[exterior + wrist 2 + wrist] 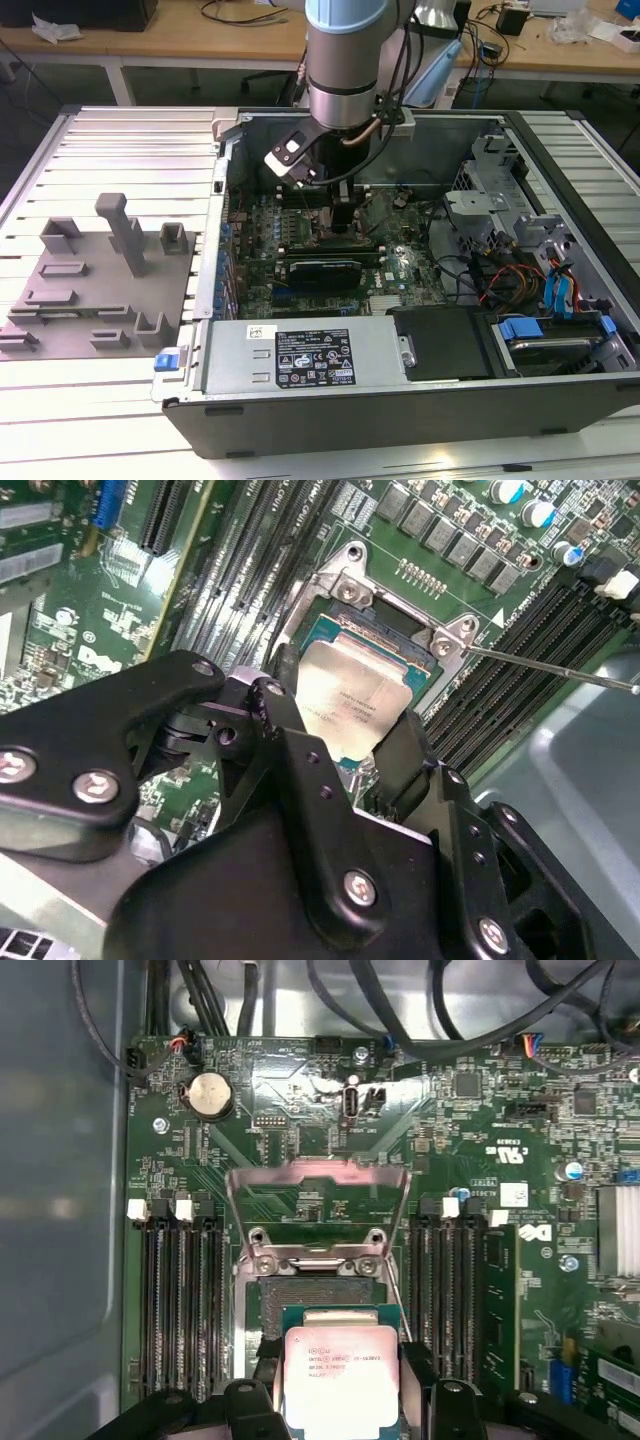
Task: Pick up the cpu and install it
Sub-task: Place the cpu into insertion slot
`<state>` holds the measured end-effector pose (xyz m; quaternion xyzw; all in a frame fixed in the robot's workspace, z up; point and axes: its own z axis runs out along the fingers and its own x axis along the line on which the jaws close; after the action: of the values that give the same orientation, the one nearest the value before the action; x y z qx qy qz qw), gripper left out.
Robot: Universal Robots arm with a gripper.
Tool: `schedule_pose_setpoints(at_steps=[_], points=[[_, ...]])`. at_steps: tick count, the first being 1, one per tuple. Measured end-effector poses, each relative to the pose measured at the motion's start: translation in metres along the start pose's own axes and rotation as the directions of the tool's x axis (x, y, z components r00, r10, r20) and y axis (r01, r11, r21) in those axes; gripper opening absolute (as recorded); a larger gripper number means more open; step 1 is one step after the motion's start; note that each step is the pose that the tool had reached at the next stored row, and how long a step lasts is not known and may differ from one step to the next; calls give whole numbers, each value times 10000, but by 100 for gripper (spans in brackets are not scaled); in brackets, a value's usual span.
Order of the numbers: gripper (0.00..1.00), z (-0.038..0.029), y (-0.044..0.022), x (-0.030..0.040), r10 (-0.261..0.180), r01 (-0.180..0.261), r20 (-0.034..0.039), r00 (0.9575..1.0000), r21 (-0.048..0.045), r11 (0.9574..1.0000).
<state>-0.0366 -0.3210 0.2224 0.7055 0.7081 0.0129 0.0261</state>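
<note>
The cpu (360, 692) (340, 1380), a thin square chip with a silvery top, sits between the black fingers (275, 715) of my gripper (340, 720) (340, 1360), which is shut on it. I hold it low over the open socket (300, 1298) (395, 630) on the green motherboard (300, 1110), partly overlapping the socket's area. The socket's metal load plate (320, 1185) stands flipped up. In the exterior view my gripper (340, 215) reaches down into the open computer case (400, 410).
Memory slots (180, 1300) (445, 1290) flank the socket. A thin metal lever (550, 665) sticks out beside it. Cables (400, 1020) hang over the board's far edge. A power supply (300, 355), drive bays (500, 210) and a grey fixture block (100, 290) surround the work area.
</note>
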Motion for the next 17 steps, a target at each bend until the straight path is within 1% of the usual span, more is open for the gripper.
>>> schedule_pose_setpoints(at_steps=[2, 6, 14, 17], points=[[55, 24, -1, 13, 0, 0, -1, 10000, -1, 10000], [55, 110, -6, 38, 0, 0, 0, 10000, 1, 10000], [55, 189, -10, 54, 0, 0, -4, 10000, 0, 10000], [55, 201, 9, 54, 5, -5, -3, 10000, 2, 10000]])
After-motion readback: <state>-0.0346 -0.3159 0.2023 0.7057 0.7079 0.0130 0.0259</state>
